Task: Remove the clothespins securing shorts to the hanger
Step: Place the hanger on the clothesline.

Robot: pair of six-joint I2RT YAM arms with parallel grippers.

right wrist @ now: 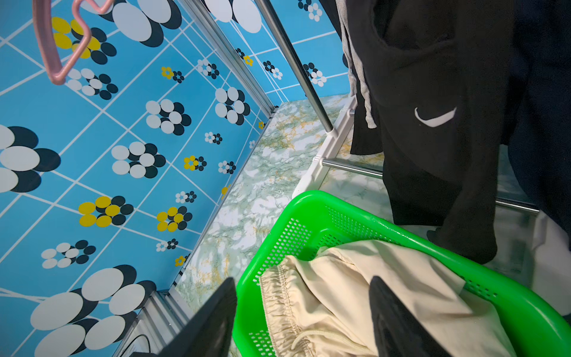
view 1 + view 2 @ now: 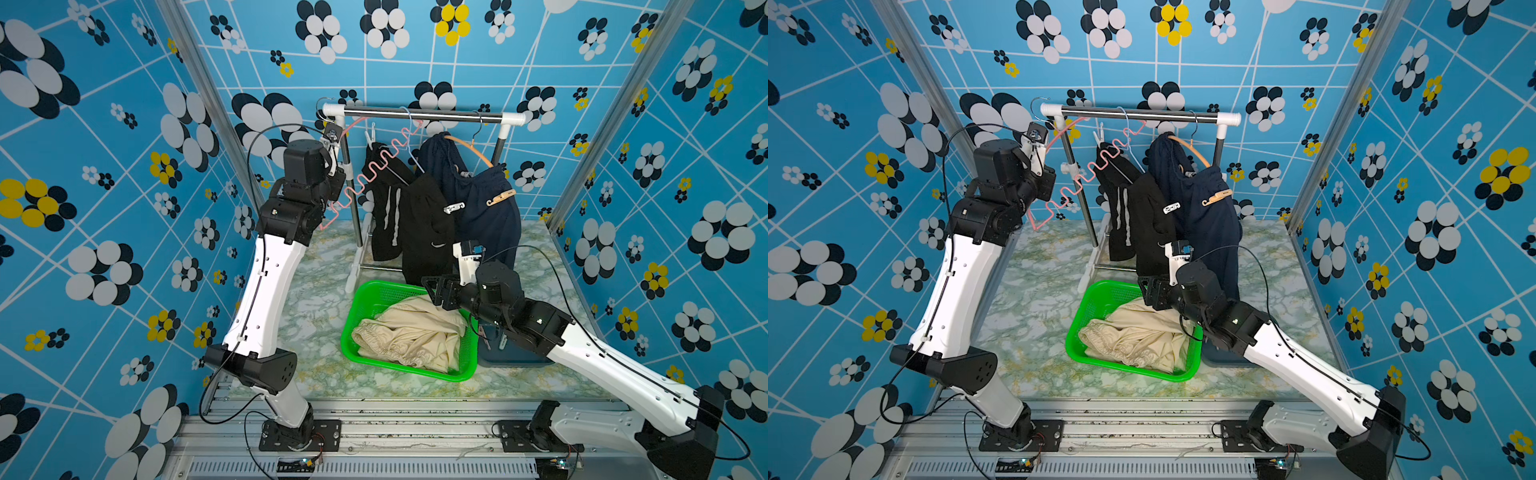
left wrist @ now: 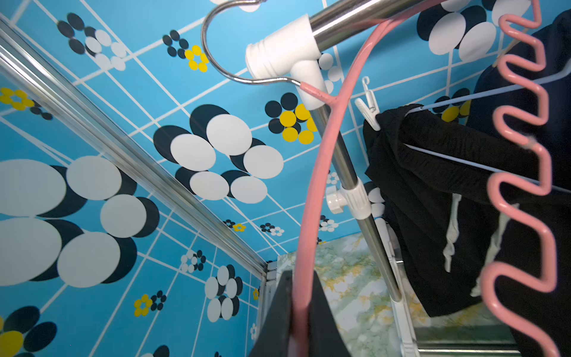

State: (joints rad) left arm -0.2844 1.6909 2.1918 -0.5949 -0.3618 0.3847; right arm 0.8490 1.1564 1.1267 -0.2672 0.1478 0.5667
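My left gripper [image 3: 301,275] is shut on the smooth upper arm of an empty pink wavy hanger [image 2: 365,178] [image 3: 312,201], whose metal hook sits by the rail's left end cap. On the rail hang black shorts [image 2: 424,224] with two white clothespins and navy shorts [image 2: 486,208] with a tan clothespin [image 2: 500,197]. Beige shorts [image 2: 411,332] [image 1: 355,293] lie in the green basket [image 2: 349,332]. My right gripper [image 2: 434,291] [image 1: 302,279] hangs open and empty just above them.
The clothes rack's steel rail [image 2: 419,114] stands at the back on a marble-patterned floor. A white wire hanger [image 2: 409,137] and an orange wooden hanger [image 2: 469,147] carry the dark shorts. A dark bin [image 2: 515,357] sits under my right arm. Patterned walls close in on both sides.
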